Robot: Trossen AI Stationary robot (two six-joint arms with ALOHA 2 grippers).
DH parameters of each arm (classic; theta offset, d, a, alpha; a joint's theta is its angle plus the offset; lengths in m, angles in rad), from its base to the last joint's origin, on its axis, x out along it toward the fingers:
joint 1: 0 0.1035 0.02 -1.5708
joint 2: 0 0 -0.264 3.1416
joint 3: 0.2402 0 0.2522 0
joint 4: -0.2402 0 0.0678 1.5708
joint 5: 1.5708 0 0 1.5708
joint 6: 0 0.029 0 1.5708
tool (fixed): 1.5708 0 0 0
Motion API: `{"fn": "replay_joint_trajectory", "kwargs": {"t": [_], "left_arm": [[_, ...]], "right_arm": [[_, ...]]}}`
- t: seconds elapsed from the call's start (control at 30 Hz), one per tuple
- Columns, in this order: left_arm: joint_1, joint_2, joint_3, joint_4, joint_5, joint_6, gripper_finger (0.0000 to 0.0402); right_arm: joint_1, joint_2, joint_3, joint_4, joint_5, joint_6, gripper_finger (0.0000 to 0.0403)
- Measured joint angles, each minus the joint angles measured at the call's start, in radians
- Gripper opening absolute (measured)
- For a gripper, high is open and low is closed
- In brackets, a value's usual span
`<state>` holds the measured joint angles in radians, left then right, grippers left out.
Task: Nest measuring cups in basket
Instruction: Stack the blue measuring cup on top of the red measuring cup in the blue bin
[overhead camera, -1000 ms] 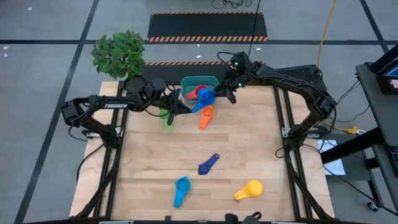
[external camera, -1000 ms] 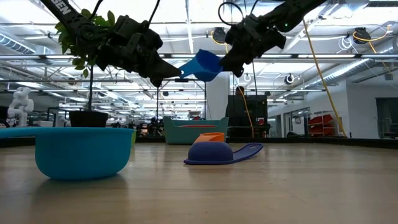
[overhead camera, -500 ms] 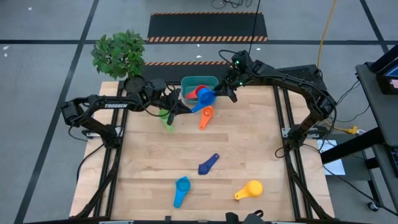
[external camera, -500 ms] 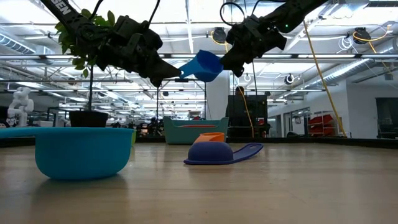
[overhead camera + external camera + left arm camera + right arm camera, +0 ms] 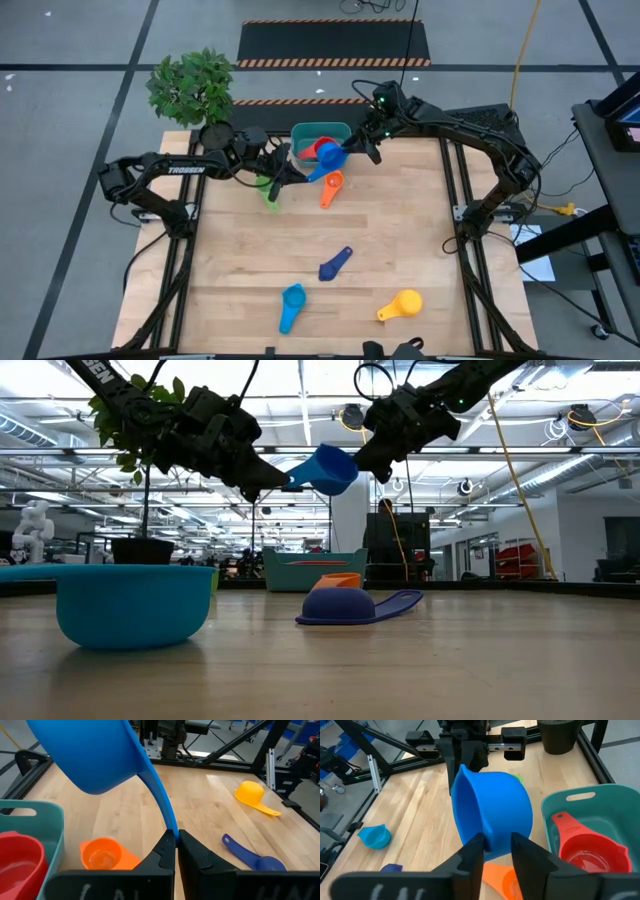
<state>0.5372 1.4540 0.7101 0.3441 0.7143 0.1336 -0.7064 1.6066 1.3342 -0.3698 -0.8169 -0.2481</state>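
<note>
Blue cup (image 5: 325,468) between both arms' jaws

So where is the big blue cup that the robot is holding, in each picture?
High view: blue cup beside the basket.
Low view: blue cup up in the air between both grippers.
Left wrist view: blue cup above the fingers, handle pinched.
Right wrist view: blue cup, rim between the fingers.
Shared landmark: the red cup in the basket.

white "TROSSEN" lettering on left arm (image 5: 185,169) upper link in high view, partial white letters, seemingly "EN", on same arm at top left of low view, no other text legible
</note>
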Motion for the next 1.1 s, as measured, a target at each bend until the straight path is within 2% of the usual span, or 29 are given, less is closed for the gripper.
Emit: {"fn": "replay_joint_trajectory", "kwargs": {"t": [0.2,0.3,0.37,0.47,0.67,0.8,0.93,1.0,1.1], "left_arm": [[0.0,0.0,0.0,0.0,0.0,0.002,0.0005],[0.001,0.0,0.0,0.001,-0.012,0.009,0.0009],[-0.005,0.0,0.0,0.011,-0.055,0.003,0.0024],[-0.016,-0.002,0.0,0.032,-0.118,0.003,0.0077],[-0.02,-0.005,0.0,0.029,-0.333,-0.005,0.02],[-0.006,-0.045,0.0,0.031,-0.401,0.015,0.0244],[0.013,-0.116,0.0,0.028,-0.409,0.024,0.0255],[0.02,-0.15,0.0,0.024,-0.427,0.03,0.0255],[0.026,-0.199,0.0,-0.001,-0.457,0.05,0.0246]], "right_arm": [[0.0,0.0,0.0,0.006,-0.001,-0.002,0.0015],[0.0,0.0,0.0,0.022,-0.005,-0.003,0.0008],[-0.001,0.0,0.0,0.032,-0.002,-0.003,0.0008],[-0.003,0.0,0.0,0.041,-0.002,-0.003,0.0003],[-0.029,0.0,0.0,0.044,0.005,0.012,0.0001],[-0.059,0.0,0.0,0.045,0.011,0.049,0.0],[-0.079,0.0,0.0,0.056,0.02,0.084,0.0],[-0.08,0.0,0.0,0.065,0.061,0.104,0.0],[-0.08,0.016,-0.013,0.146,0.078,0.173,0.0]]}}
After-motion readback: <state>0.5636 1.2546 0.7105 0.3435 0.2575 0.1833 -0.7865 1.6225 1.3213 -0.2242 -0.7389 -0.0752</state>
